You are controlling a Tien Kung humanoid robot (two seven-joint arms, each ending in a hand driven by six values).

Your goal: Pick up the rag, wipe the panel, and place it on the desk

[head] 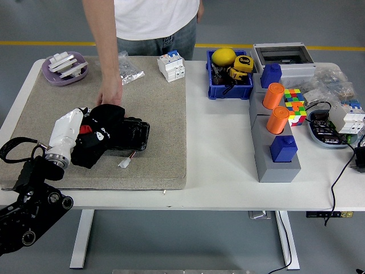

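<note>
My left hand (85,130) is shut on the black rag (98,134) and presses it onto the left and middle part of the glossy black panel (130,137), which lies on the beige mat (159,114). The rag hides most of the hand's fingers and the panel's left half. A person at the far side rests a hand (109,96) on the panel's far edge. A small white connector (123,164) with thin wires sticks out in front of the panel. My right hand is out of view.
A purple dish (64,68) with white parts and a plastic bag (130,69) sit at the mat's back. A white breaker (171,64), a blue bin (229,77), a grey block with orange and blue pegs (275,140) and a colour cube (293,104) stand to the right.
</note>
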